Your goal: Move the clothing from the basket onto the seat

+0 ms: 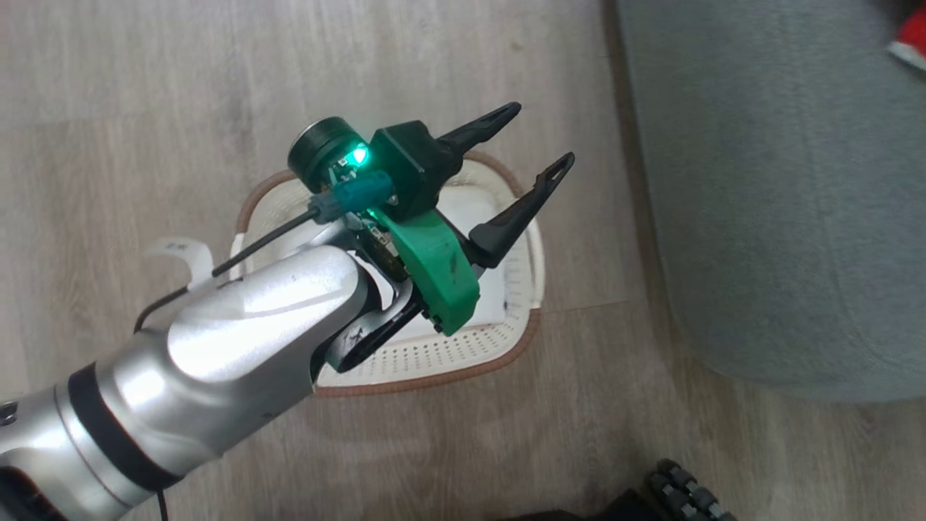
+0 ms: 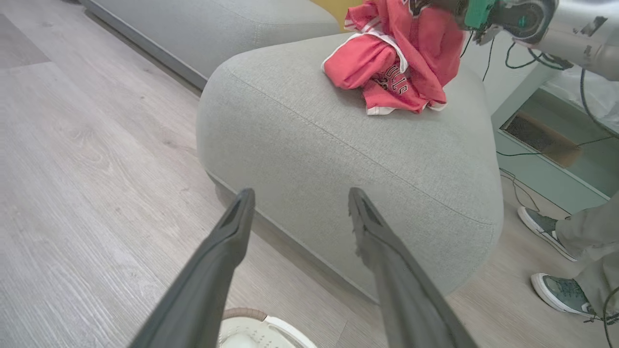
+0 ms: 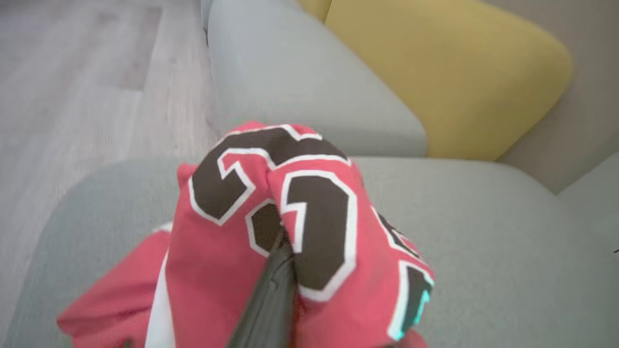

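My left gripper (image 1: 542,134) hangs open above the cream basket (image 1: 434,380), nothing between its fingers (image 2: 232,232). The basket's pale floor shows bare where the arm does not cover it. Red clothing (image 2: 382,67) lies crumpled on the grey seat (image 2: 338,159). Above that heap my right gripper (image 2: 466,12) is shut on another red piece (image 3: 309,217) with a black white-edged number, which drapes down onto the heap. In the right wrist view the dark fingers (image 3: 271,295) are pinched into the bunched fabric over the seat (image 3: 483,232). A corner of the clothing (image 1: 910,36) shows on the seat (image 1: 759,217).
A yellow cushion (image 3: 449,72) leans behind the seat. A person's shoes (image 2: 546,227) stand on the wood floor right of the seat, near cables and a low pale cabinet (image 2: 551,140). The basket's rim (image 2: 256,333) lies just below my left fingers. A dark wheel (image 1: 684,492) shows low.
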### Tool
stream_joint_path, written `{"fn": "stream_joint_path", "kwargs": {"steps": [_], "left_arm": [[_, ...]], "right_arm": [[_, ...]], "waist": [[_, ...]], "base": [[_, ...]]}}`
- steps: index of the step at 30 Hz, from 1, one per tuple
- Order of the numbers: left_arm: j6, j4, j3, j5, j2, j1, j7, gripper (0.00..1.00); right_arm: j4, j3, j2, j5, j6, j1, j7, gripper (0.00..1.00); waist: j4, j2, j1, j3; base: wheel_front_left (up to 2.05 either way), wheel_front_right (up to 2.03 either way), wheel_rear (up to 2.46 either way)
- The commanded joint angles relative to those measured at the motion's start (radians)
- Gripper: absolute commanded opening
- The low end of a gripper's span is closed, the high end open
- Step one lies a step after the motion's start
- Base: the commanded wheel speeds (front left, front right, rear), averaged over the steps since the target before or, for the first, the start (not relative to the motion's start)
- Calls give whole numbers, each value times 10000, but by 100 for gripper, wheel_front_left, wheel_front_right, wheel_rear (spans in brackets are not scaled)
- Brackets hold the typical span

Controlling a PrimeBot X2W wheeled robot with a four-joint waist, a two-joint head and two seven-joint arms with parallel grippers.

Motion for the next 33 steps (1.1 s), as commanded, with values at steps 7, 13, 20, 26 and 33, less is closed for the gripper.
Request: {"fn": "stream_joint_path", "kwargs": {"steps": [7, 13, 20, 26, 33], "left_arm": [[-11, -194, 404, 25, 197, -288, -234, 100], [4, -57, 415, -91, 171, -125, -366, 100], [-9, 167, 376, -268, 137, 202, -541, 100], [75, 344, 426, -532, 189, 666, -765, 100], [277, 394, 602, -834, 365, 1273, -1102, 100]], "right_arm": [[1164, 516, -505, -243, -4, -333, 1503, 0], [1541, 764, -473, -277, -4, -313, 1867, 100], [1692, 955, -345, -155, -4, -58, 2133, 100], [1498, 1762, -450, 467, -4, 390, 2781, 100], [764, 2637, -1017, 1444, -4, 955, 2574, 100]], "waist": [[395, 0, -1, -12], [308, 0, -1, -433], [33, 0, -1, -1318], [-186, 0, -1, -2246], [-296, 0, -1, -3274]], "base": [[0, 0, 0], [0, 0, 0], [0, 0, 0], [0, 0, 0], [0, 0, 0]]}}
